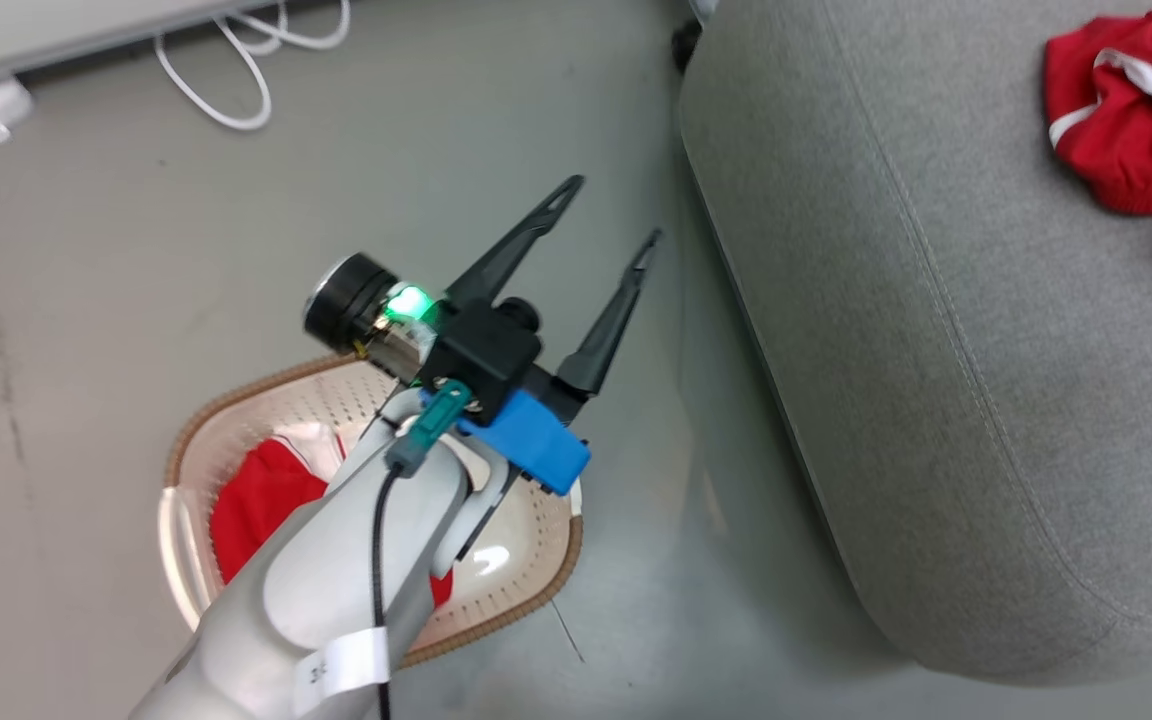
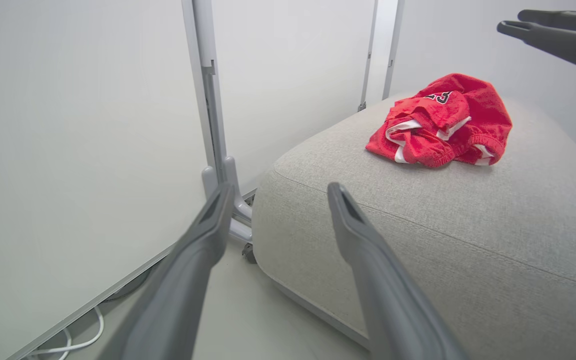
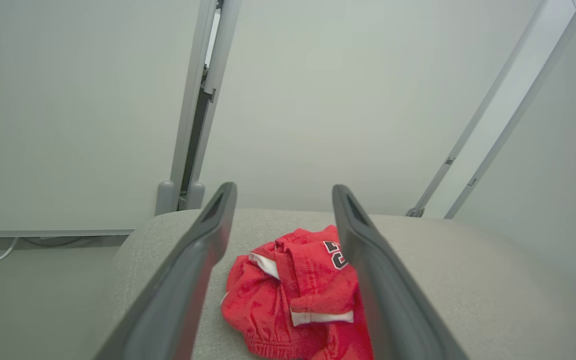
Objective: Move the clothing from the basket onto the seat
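Grey floor (image 1: 86, 300) left, seat (image 1: 936, 350) right. One red garment (image 1: 1126, 130) lies upper right on the seat; another garment (image 1: 261, 510) waits in the basket (image 1: 236, 400), lower left. Left gripper (image 1: 615, 208) and right gripper (image 3: 284, 188) both gape, empty. Next, probably: reach into the basket.

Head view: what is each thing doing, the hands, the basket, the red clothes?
Left hand: open, empty.
Right hand: open, empty, above the seat.
Basket: on the floor, not emptied.
Basket clothes: bunched inside, partly hidden by the arm.
Seat clothes: crumpled, lying loose on the seat.
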Tool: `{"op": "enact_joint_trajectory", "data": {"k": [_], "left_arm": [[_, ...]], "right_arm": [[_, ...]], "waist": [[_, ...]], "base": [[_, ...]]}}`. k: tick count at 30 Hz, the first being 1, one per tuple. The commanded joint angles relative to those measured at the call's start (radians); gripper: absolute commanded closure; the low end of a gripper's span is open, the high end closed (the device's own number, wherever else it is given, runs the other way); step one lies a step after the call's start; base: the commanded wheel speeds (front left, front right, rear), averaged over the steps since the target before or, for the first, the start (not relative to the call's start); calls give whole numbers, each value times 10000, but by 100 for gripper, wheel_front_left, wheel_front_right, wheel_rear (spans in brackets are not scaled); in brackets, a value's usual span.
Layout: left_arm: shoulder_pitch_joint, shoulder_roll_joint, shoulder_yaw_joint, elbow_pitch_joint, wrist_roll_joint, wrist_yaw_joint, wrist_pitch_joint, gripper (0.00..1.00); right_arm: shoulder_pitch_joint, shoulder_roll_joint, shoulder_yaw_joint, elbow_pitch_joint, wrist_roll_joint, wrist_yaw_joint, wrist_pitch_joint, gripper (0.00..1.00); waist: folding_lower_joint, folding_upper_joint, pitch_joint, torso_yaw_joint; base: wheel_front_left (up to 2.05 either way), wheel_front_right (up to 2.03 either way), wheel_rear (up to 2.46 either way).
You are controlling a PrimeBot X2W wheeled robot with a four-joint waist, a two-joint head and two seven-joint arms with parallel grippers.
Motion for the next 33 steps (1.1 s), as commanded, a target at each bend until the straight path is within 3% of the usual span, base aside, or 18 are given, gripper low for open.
{"op": "enact_joint_trajectory", "data": {"k": [1,8,14,22,33], "left_arm": [[233,45,257,-113,-34,82,-43,0],[1641,-132,2241,-433,94,203,-36,0],[2736,-252,3779,-633,323,174,-35,0],[4238,-528,5271,-680,911,-257,-37,0],[5521,-973,6246,-841,1452,-719,-38,0]], "right_arm": [[237,-32,221,-91,42,1,-35,0],[839,172,1819,-419,247,1,-36,0],[1510,372,2595,-652,361,1,-35,0],[2710,761,2934,-628,641,1,-35,0],[3977,1213,2812,-338,734,1,-35,0]], "waist": [[1,0,-786,413],[1,0,-2043,1360],[1,0,-2832,1953],[1,0,-3726,2535],[1,0,-4450,2737]], "base": [[0,0,0],[0,0,0],[0,0,0],[0,0,0],[0,0,0]]}}
